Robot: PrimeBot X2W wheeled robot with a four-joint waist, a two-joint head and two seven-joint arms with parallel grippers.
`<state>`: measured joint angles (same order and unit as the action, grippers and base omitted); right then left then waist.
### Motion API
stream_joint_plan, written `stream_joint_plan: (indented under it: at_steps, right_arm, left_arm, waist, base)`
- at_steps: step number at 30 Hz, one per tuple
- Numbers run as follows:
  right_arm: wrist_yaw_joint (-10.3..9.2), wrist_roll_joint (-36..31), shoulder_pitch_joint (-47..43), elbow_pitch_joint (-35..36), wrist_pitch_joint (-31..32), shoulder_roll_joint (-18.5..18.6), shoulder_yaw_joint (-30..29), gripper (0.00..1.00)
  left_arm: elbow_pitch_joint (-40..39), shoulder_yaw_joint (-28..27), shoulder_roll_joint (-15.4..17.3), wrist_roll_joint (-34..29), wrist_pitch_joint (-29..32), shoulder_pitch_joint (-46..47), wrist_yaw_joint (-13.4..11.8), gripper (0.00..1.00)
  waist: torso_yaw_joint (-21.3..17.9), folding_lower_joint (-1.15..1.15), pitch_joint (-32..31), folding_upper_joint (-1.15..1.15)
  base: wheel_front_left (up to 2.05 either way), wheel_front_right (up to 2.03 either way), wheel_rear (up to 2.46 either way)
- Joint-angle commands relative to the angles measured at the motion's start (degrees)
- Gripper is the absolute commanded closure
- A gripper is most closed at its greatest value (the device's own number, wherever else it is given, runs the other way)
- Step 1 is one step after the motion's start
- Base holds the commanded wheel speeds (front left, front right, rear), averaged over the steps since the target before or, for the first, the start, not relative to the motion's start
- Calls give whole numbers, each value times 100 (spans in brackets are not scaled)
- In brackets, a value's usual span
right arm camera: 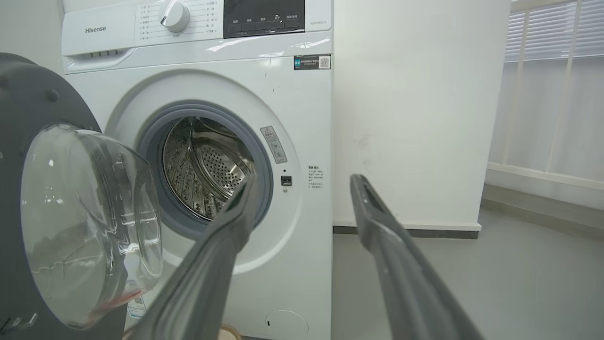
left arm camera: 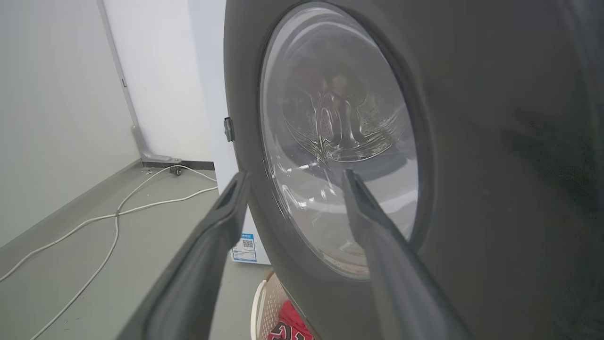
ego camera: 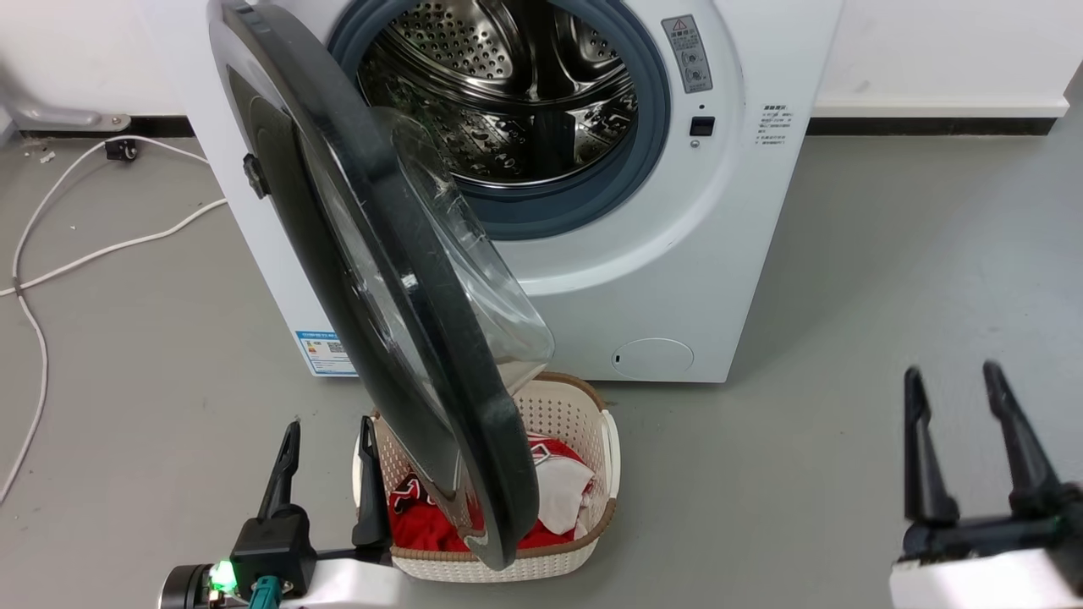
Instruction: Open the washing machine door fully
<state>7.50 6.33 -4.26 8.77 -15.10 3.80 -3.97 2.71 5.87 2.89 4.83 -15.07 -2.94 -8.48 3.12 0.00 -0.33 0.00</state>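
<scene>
Currently, at the far left of the head view, a white cable (ego camera: 34, 279) lies in loops on the grey floor (ego camera: 888, 279).

The left gripper (ego camera: 329, 425) is at the lower left, released, its two dark fingers (left arm camera: 207, 255) spread and holding nothing. In the left wrist view they point at the outer face of the washing machine door (ego camera: 398, 279). One finger crosses the door's dark rim and the other lies across the glass. Contact with the door cannot be confirmed.

The washing machine door is hinged on the left of the opening and stands swung out, roughly edge-on to the head camera. Its clear glass bowl (ego camera: 474, 254) bulges to the right, and the drum opening is exposed.

Below the door's lower edge, a cream laundry basket (ego camera: 584, 406) sits on the floor just in front of the machine. It holds red and white clothing (ego camera: 558, 486).

The washing machine (ego camera: 677, 254) stands against the wall. Its steel drum (ego camera: 508, 93) is ringed by a grey gasket (ego camera: 643, 144). A blue sticker (ego camera: 326, 351) is at its lower left and a round service flap (ego camera: 651, 358) at its lower right.

The right gripper (ego camera: 951, 370) is at the lower right, well apart from the machine, above bare floor. It is released, fingers spread and empty.
</scene>
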Motion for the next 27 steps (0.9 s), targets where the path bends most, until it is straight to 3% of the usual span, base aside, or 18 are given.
stream_joint_plan:
  at_steps: [1, 7, 23, 24, 25, 27]
  right_arm:
    - [-2, -292, -190, -65, -7, -44, 46, 0]
    - [-3, -527, -435, -278, -7, -94, 35, 0]
    - [-3, -81, -624, -559, -8, -101, 69, 0]
    - [-3, -80, -613, -564, -8, -101, 78, 0]
    - [-3, -83, -602, -566, -8, -101, 90, 0]
    - [-3, -94, -579, -558, -8, -101, 105, 0]
  left_arm:
    - [-20, 17, -2, 28, -15, -8, -5, 0]
    - [-17, 26, -2, 15, -15, -8, -8, 0]
    - [-28, -89, -2, -11, -15, -88, -80, 0]
    - [-29, -107, -2, 2, -14, -93, -90, 47]
    - [-32, -140, -1, 16, -15, -85, -93, 100]
    - [-38, -220, -1, 21, -15, -41, -64, 100]
  waist:
    - [16, 0, -14, 0]
    - [45, 0, -15, 0]
    - [43, 0, -60, 0]
    - [38, 0, -61, 0]
    - [36, 0, -62, 0]
    - [37, 0, -63, 0]
  base:
    - [0, 0, 0]
    - [0, 0, 0]
    - [0, 0, 0]
    - [0, 0, 0]
    - [0, 0, 0]
    - [0, 0, 0]
